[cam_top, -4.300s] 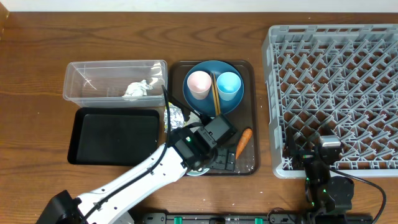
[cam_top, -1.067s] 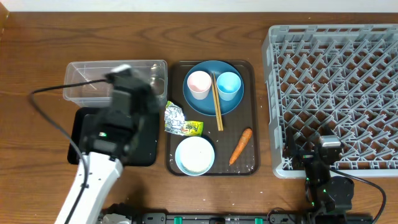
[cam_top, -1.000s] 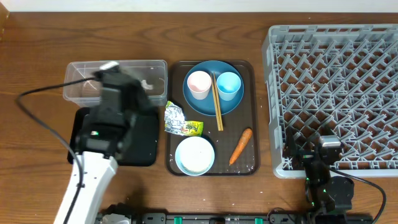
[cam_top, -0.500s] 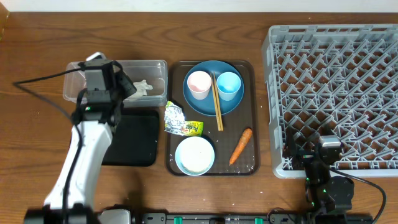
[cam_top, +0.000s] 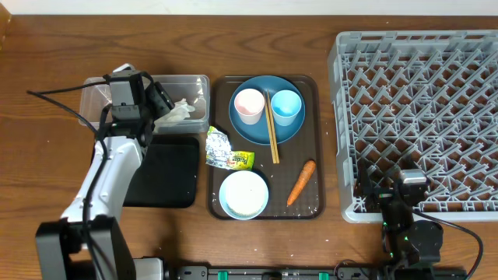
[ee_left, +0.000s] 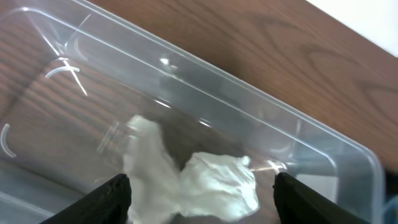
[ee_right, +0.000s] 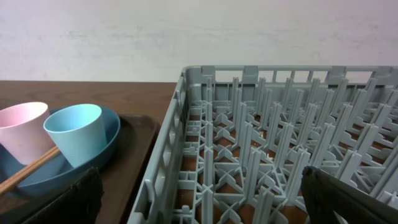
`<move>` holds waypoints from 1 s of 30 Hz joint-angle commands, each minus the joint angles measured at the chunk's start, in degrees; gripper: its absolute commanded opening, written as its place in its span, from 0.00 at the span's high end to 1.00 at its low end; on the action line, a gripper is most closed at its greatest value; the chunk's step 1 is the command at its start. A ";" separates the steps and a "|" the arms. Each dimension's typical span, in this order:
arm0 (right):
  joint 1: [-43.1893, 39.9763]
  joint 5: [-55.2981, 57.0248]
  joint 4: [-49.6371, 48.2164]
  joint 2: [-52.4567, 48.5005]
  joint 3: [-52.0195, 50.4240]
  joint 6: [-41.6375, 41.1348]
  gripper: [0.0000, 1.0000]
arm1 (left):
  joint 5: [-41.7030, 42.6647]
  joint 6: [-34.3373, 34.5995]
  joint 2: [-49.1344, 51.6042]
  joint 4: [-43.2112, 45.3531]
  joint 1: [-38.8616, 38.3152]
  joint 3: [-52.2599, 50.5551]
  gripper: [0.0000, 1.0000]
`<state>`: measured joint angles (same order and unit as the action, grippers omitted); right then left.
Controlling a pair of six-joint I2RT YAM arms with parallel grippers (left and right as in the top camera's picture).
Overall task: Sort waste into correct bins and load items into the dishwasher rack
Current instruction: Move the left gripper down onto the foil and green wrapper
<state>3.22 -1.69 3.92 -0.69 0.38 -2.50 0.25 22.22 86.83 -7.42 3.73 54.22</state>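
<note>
The crumpled white tissue (ee_left: pixel 217 186) lies inside the clear tub (cam_top: pixel 187 79), toward its right end, on the left half of the table (cam_top: pixel 47 47) towards the far edge. The left end effector (ee_left: pixel 200 180) hangs just above the tissue with its fingers spread wide on either side, released and holding nothing. The shallow black tub (cam_top: pixel 167 175) sits directly in front of the clear one, touching or nearly touching it. To their right is the brown tray (cam_top: pixel 311 140). The crumpled foil wrapper (cam_top: pixel 220 149) rests at the tray's left edge, the white-and-pale-blue bowl (cam_top: pixel 243 194) near its front edge, and the orange carrot (cam_top: pixel 301 181) lies slanted towards its front right corner. At the tray's far end the blue plate (cam_top: pixel 257 132) carries the pink cup (cam_top: pixel 249 103) and the light blue cup (cam_top: pixel 286 105), with the wooden chopsticks (cam_top: pixel 271 128) lying between them and reaching past the plate's rim. The grey dishwasher rack (cam_top: pixel 420 109) fills the table's right end. The right end effector (ee_right: pixel 200 180) sits at the rack's front edge, fingers wide apart and empty.
</note>
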 commanded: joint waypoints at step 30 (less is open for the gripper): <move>0.39 -0.02 0.22 0.31 -0.09 0.02 0.01 | -3.98 8.52 2.32 -24.96 -29.94 0.42 0.25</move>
<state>3.25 -1.69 3.95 -0.69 0.38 -2.52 -0.86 30.22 87.18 -32.77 -26.15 55.61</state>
